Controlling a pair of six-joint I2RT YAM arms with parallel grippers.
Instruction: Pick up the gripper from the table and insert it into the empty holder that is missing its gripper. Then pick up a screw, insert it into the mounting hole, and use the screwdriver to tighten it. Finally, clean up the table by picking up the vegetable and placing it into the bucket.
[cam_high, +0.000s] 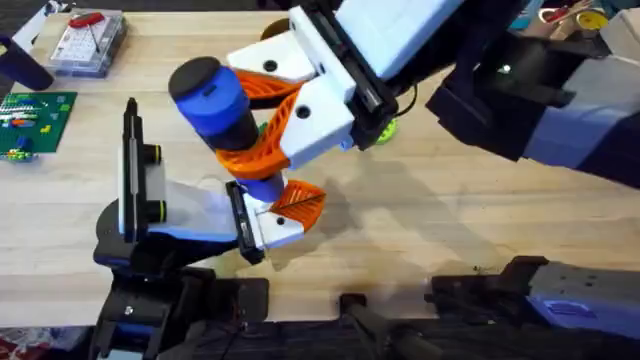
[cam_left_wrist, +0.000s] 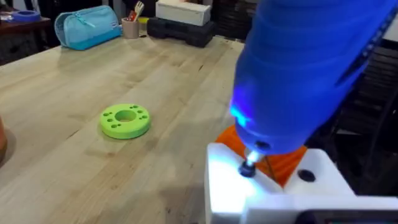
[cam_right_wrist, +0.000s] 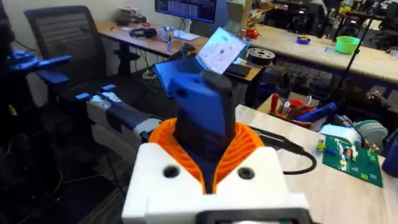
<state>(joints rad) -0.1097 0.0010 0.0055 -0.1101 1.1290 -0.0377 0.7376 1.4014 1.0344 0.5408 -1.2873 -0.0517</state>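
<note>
Right claw (cam_high: 262, 135): raised above the desk, its orange pads clamped around the blue screwdriver (cam_high: 215, 100), black cap uppermost.
Left claw (cam_high: 270, 215): low on the desk (cam_high: 420, 230), just under the screwdriver's lower end; cannot tell how far its white-and-orange fingers are apart.
Screwdriver tip (cam_left_wrist: 249, 168): lit, bit resting at a hole in a white block (cam_left_wrist: 273, 193).
Green disc (cam_left_wrist: 125, 120): flat on bare wood, apart from the tool; the right arm hides most of it from overhead.
Circuit board (cam_high: 30, 120): far left edge.
Clear box (cam_high: 88, 42): back left corner.
</note>
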